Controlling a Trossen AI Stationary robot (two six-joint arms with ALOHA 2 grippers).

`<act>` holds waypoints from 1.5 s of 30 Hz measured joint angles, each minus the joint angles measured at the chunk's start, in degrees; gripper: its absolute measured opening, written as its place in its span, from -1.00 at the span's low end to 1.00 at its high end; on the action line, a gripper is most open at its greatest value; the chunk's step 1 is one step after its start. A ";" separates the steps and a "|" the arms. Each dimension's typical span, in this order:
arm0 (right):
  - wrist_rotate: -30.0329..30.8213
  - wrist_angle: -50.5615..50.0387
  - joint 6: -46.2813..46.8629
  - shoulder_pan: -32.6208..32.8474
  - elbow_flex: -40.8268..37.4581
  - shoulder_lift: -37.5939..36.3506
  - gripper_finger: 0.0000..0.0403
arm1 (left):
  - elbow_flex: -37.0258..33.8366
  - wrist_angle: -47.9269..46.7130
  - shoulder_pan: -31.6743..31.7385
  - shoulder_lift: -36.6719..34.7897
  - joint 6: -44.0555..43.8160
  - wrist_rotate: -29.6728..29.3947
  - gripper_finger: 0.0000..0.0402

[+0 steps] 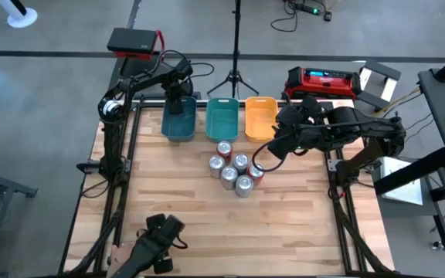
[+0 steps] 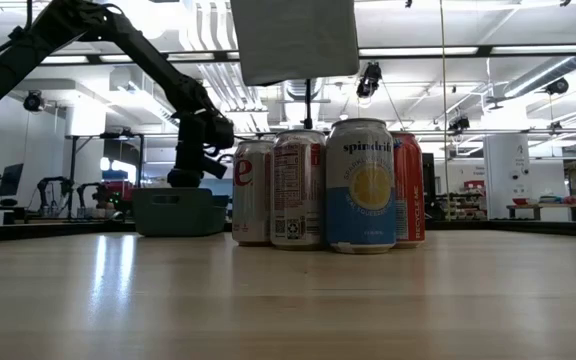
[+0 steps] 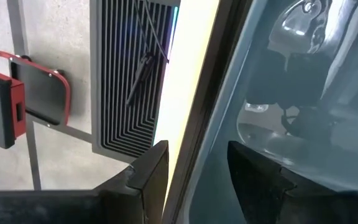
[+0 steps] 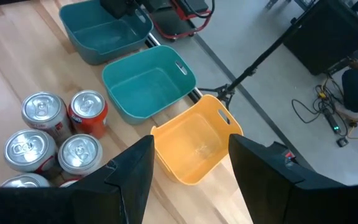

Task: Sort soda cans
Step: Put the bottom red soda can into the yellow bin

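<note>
Six soda cans (image 1: 234, 167) stand upright in a tight cluster on the wooden table, near its middle; several silver tops and one red side show among the cans (image 4: 61, 134) in the right wrist view. My right gripper (image 1: 267, 150) hovers open just right of the cluster, above the near end of the orange bin (image 4: 197, 140). My left gripper (image 1: 176, 104) is open at the far end of the dark teal bin (image 1: 178, 123), with the bin's far wall (image 3: 229, 93) running between its fingers. Whether they touch it, I cannot tell. In the low view the cans (image 2: 328, 185) stand side by side.
Three bins sit in a row along the table's far edge: dark teal, teal (image 1: 222, 120), orange (image 1: 259, 117). A tripod (image 1: 234, 73) and a red case (image 1: 323, 79) lie beyond the table. Bare wood stretches from the cans toward the near edge (image 1: 230, 247).
</note>
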 joint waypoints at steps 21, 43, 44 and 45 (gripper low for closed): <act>3.02 -0.27 -0.31 0.00 0.00 -0.18 0.01 | 5.98 -8.05 -0.07 -4.24 -5.61 5.71 -0.13; -18.32 8.77 -6.98 -0.81 -26.41 -6.92 0.77 | 8.59 -13.90 -14.27 -25.59 -28.93 33.87 -0.13; -20.91 10.56 -8.26 -0.79 -28.29 -7.27 0.79 | 8.59 -13.49 -15.68 -26.49 -30.29 33.97 -0.14; -23.28 12.05 -10.07 -0.73 -30.03 -7.50 0.80 | 8.59 -13.15 -17.16 -27.35 -31.60 34.03 -0.15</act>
